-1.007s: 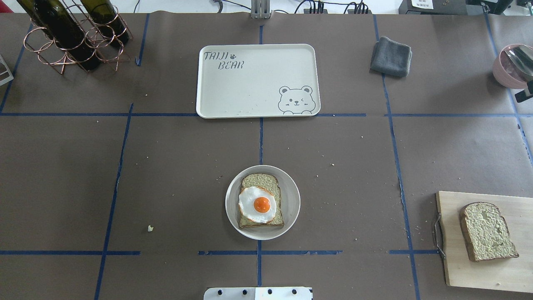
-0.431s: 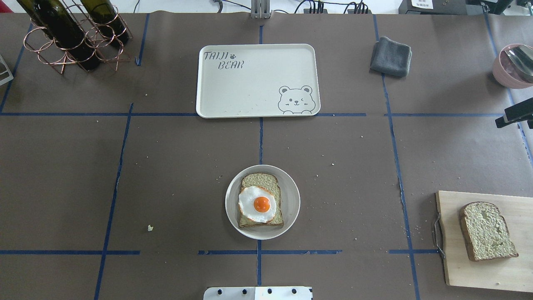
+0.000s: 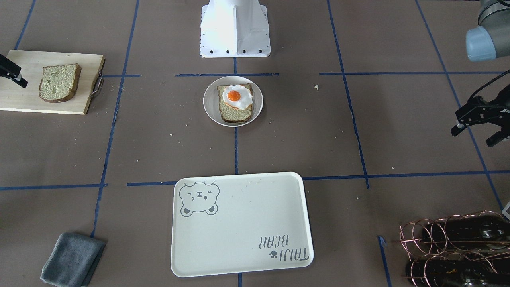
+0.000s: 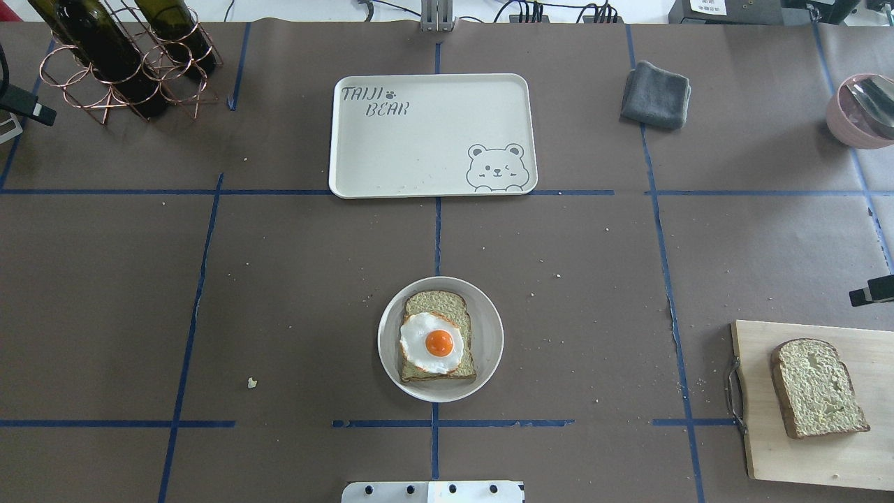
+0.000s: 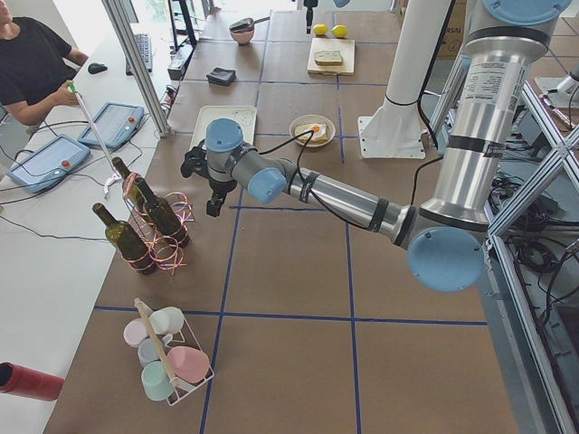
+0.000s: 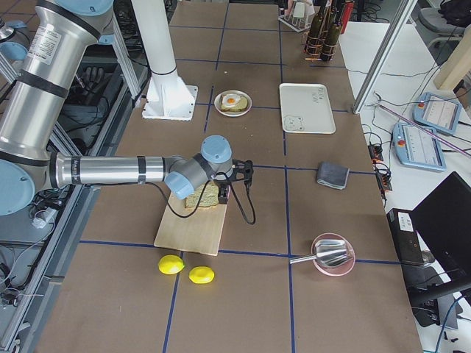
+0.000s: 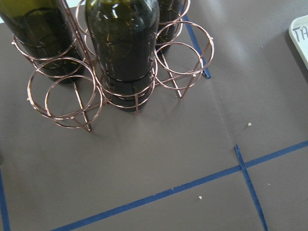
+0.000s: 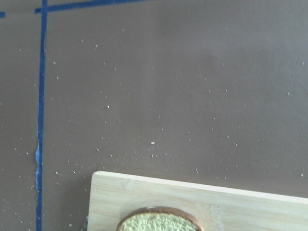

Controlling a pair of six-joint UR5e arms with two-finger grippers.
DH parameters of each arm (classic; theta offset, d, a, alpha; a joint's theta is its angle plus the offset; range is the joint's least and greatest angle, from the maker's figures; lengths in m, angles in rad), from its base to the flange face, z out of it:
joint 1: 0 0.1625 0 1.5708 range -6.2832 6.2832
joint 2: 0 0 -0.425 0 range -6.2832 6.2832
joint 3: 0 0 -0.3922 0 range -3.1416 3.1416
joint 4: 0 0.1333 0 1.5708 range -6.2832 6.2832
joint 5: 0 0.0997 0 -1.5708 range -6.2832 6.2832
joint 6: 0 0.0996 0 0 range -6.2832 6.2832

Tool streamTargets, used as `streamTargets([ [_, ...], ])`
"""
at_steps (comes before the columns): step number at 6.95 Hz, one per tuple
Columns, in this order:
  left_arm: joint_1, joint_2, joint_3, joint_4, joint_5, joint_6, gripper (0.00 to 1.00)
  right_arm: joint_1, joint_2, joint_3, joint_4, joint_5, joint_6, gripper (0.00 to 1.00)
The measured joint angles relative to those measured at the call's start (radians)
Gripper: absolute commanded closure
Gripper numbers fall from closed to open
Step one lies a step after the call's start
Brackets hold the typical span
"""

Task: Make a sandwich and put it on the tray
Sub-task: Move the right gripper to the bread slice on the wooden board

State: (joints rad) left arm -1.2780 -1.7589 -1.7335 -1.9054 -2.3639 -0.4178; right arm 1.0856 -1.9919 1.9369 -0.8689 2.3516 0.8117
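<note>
— Brown table paper [image 4: 279, 293], overhead: egg [image 4: 433, 344] atop bread slice [image 4: 436, 302] on plate [image 4: 492, 335], six o'clock; tray [image 4: 419, 140] at twelve.
— On board [image 4: 782, 454], four o'clock: second slice [image 4: 817, 388]. Splayed, empty: left gripper [image 3: 473, 135]; right gripper [image 4: 871, 292], too.

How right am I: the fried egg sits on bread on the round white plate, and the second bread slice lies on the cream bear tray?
No: the second tan bread slice lies on the pale wooden board with a metal handle, not the cream plastic bear tray. The white fried egg on bread on the round white plate is right. See the overhead exterior view.
</note>
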Motion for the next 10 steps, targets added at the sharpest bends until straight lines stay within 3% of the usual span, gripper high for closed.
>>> streamTargets([
  [3, 0.037, -0.001, -0.029, -0.011, 0.002, -0.091, 0.00, -0.279, -0.084, -0.004, 0.129, -0.222, 0.210, 0.00],
  [4, 0.041, -0.001, -0.031, -0.019, 0.002, -0.105, 0.00, -0.358, -0.110, -0.013, 0.176, -0.291, 0.241, 0.05],
  [6, 0.048, -0.001, -0.034, -0.025, 0.002, -0.116, 0.00, -0.409, -0.140, -0.058, 0.262, -0.324, 0.260, 0.33],
  [7, 0.049, 0.000, -0.034, -0.027, 0.002, -0.117, 0.00, -0.413, -0.141, -0.071, 0.280, -0.321, 0.262, 0.41],
  [10, 0.050, 0.003, -0.034, -0.032, 0.002, -0.116, 0.00, -0.415, -0.133, -0.080, 0.288, -0.312, 0.264, 0.42],
])
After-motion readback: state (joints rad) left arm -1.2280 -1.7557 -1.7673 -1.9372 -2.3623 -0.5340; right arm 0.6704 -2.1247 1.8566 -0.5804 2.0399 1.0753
